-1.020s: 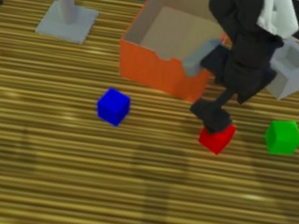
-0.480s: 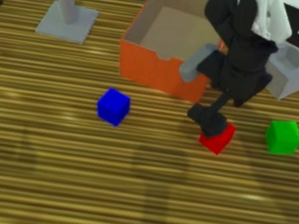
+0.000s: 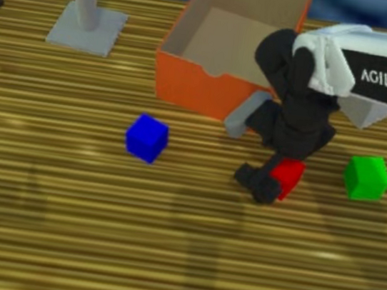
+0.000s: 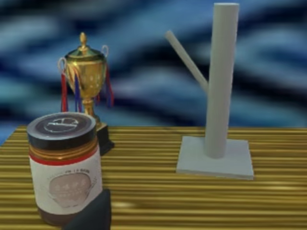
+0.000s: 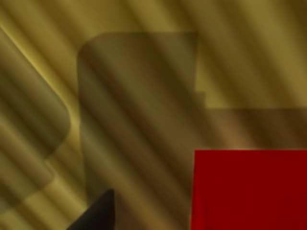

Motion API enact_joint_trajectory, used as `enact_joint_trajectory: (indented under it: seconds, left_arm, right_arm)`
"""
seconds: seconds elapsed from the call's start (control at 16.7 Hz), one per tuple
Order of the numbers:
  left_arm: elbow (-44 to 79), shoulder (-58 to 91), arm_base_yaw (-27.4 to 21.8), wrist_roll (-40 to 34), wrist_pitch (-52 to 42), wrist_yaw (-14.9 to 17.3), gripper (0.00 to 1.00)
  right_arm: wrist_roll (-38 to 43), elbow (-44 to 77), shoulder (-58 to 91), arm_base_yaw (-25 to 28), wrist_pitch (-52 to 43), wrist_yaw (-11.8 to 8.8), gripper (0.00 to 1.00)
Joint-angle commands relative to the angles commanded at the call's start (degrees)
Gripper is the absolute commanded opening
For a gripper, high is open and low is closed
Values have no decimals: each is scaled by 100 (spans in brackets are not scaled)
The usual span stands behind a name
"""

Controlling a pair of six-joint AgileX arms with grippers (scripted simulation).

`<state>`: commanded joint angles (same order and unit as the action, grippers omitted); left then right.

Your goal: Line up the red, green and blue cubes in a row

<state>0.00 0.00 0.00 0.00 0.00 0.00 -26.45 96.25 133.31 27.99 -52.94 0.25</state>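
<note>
Orange box (image 3: pixel 208 93) sits empty; right gripper (image 3: pixel 275 177) straddles red cube (image 3: pixel 290 174), grip unclear.

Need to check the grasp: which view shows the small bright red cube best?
The top view: the small bright red cube shows beside the right gripper, partly covered. The right wrist view shows one red face. The left wrist view shows none.

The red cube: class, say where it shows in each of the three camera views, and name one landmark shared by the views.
Top view: red cube right of centre, at the right hand, between blue cube and green cube.
Left wrist view: not in it.
Right wrist view: red cube fills one corner.
Shared landmark: the striped wooden table.
</note>
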Motion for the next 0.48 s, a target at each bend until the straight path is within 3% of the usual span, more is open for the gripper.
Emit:
enact_joint_trajectory:
  seconds: [0.18,0.48]
  left_arm:
    - [0,0,0,0,0,0,100]
    - [0,0,0,0,0,0,100]
  right_arm:
    - [0,0,0,0,0,0,100]
    - [0,0,0,0,0,0,62]
